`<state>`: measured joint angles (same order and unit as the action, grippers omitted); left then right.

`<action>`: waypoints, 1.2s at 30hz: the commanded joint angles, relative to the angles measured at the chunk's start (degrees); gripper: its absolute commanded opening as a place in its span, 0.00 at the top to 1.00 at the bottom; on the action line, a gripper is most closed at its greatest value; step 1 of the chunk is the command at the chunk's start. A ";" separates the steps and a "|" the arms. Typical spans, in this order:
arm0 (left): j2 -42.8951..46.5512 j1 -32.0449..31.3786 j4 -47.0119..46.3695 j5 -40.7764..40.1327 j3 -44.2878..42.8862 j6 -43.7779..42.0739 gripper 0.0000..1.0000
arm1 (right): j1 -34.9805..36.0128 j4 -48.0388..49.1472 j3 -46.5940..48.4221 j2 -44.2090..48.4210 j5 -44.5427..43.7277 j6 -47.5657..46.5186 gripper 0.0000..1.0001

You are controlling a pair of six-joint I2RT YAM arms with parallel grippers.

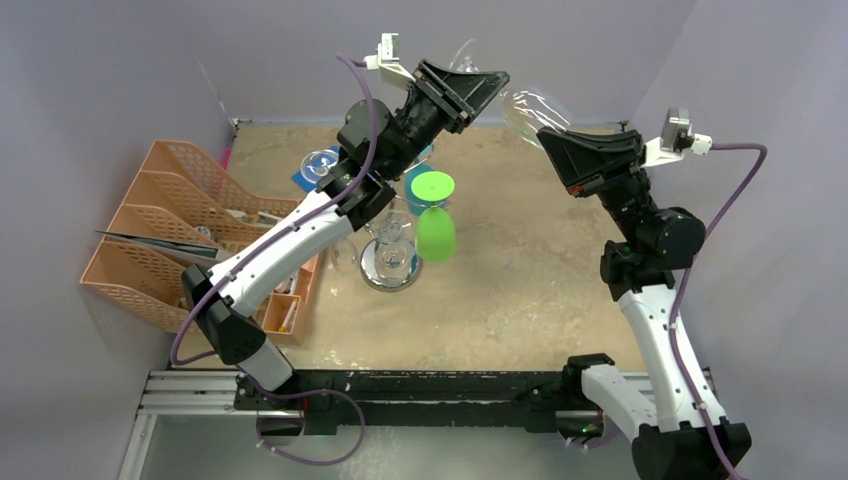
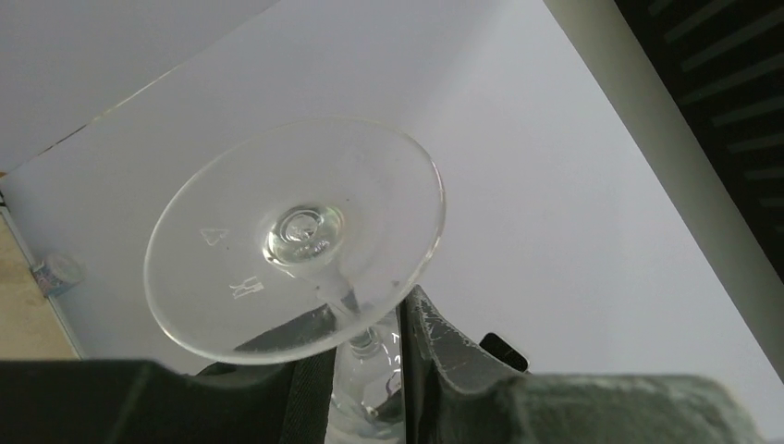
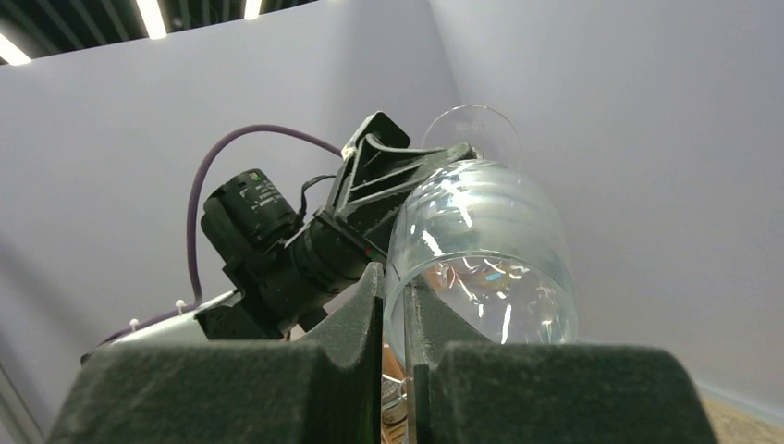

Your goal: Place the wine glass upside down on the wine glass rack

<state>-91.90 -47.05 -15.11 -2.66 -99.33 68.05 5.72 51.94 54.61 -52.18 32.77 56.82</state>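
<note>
A clear wine glass [image 1: 528,108] hangs sideways high above the table between both arms. My right gripper [image 1: 548,135] is shut on the rim of its bowl [image 3: 481,250], one finger inside and one outside [image 3: 396,305]. My left gripper [image 1: 488,88] has closed in on the stem end. In the left wrist view the round foot [image 2: 296,236] faces the camera. The stem and the bottom of the bowl fill the narrow gap between the fingers [image 2: 365,347]. The chrome wine glass rack [image 1: 390,265] stands below on the table, with a green glass [image 1: 435,215] hanging upside down on it.
A second clear glass [image 1: 320,165] hangs at the rack's left side. An orange file organizer [image 1: 170,230] with papers stands at the left edge. Grey walls enclose the table on three sides. The left arm's wrist [image 3: 296,254] sits close to the right gripper.
</note>
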 commanded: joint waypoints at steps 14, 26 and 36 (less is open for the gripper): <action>1.81 -2.35 -6.32 2.32 4.66 8.30 0.74 | 0.18 7.41 1.72 -1.40 1.19 2.79 1.00; 1.96 -2.30 -9.40 3.49 6.40 6.69 1.00 | 0.17 6.30 1.16 -1.41 1.09 3.77 1.00; 3.92 2.91 2.11 8.61 -2.13 -16.15 1.00 | 0.17 -6.49 -3.54 4.60 -1.39 -4.99 0.43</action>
<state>-91.13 -47.07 -18.44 -0.62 -95.46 65.12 5.72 50.26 52.03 -51.11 34.02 57.71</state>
